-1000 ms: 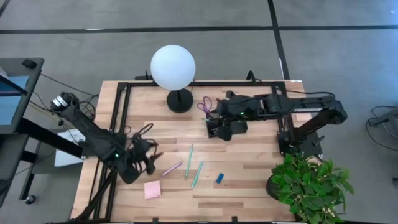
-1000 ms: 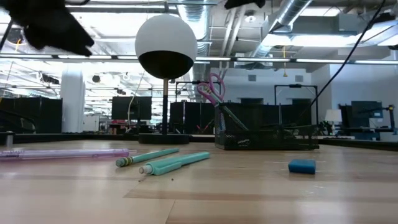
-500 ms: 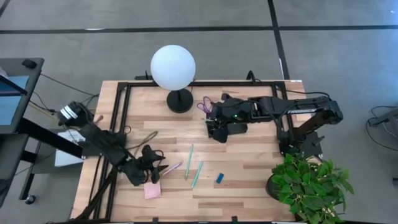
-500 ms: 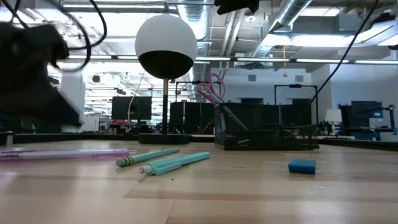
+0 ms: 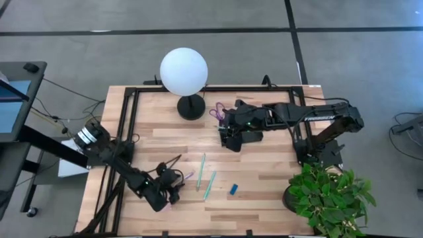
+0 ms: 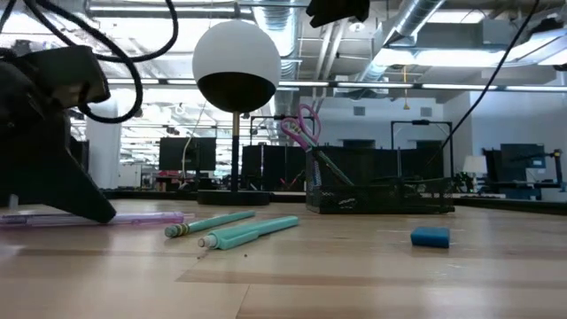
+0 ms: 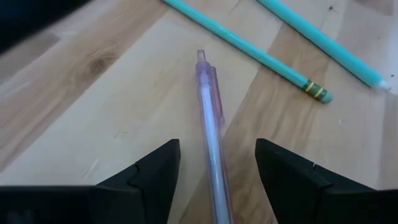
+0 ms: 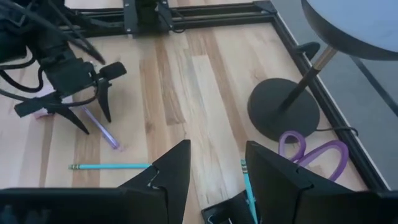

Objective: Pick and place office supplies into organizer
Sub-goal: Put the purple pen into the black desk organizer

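A purple pen (image 7: 210,124) lies flat on the table, and my left gripper (image 7: 214,180) is low over it, open, with one finger on each side and a gap to both. In the high view this gripper (image 5: 173,188) is at the near left. A teal pencil, a teal pen and a blue eraser (image 5: 233,189) lie to its right. My right gripper (image 5: 231,135) hangs open above the black organizer (image 6: 381,190). Purple scissors (image 6: 303,124) stand in the organizer, handles up. My left arm covers most of the pink pad.
A white globe lamp (image 5: 184,71) stands on its round black base (image 5: 191,107) at the far middle. A green plant (image 5: 330,195) fills the near right corner. Black frame rails (image 5: 132,112) run along the far and left edges. Bare wood lies between the pens and the organizer.
My left gripper has come down to the table and moved toward the near and right edges. It now stands astride the purple pen with its fingers still open. The pen and the other supplies have not moved.
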Action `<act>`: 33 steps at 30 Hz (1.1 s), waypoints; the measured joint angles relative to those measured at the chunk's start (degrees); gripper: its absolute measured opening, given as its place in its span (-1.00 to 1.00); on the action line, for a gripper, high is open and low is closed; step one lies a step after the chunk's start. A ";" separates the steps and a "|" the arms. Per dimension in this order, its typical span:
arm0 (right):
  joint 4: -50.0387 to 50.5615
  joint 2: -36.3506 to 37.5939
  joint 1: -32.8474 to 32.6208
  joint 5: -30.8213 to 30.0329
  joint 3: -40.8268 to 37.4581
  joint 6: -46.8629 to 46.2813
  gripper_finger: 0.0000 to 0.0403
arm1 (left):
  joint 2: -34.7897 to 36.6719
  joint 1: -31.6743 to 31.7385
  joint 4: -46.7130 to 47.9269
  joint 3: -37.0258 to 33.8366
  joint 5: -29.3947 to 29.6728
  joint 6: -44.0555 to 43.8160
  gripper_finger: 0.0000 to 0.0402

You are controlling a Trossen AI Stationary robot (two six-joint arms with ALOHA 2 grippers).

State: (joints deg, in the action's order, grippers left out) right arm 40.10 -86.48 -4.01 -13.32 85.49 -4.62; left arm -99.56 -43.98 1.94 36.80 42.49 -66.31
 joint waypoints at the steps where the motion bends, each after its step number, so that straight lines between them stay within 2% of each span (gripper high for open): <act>1: 0.15 0.00 0.00 0.00 0.00 0.01 -0.27 | -0.70 -0.38 0.54 0.32 0.85 -0.48 0.05; 7: 0.17 0.00 -0.02 0.00 0.00 0.00 -0.27 | -1.84 -3.40 1.80 -0.21 3.58 -6.33 0.05; 14: 0.20 0.00 -0.09 0.18 0.00 0.02 -0.27 | -1.82 -10.13 4.16 -1.40 6.52 -16.16 0.05; 21: 0.22 0.00 -0.09 0.20 0.00 0.02 -0.29 | -2.12 -15.21 9.84 -1.38 8.22 -22.01 0.05; 25: 0.21 0.00 -0.09 0.20 0.00 0.02 -0.28 | -5.62 -15.72 9.03 -1.29 11.04 -22.68 0.05; 30: 0.20 0.00 -0.09 0.22 0.00 0.02 -0.28 | -11.85 -16.56 6.25 -0.49 20.17 -27.12 0.05; 33: 0.19 0.00 -0.09 0.24 0.00 0.02 -0.29 | -11.86 -16.53 7.65 0.12 19.51 -27.75 0.05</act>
State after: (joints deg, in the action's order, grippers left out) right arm 40.29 -86.48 -4.10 -13.08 85.49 -4.60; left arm -111.42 -60.51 9.59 36.92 62.01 -94.06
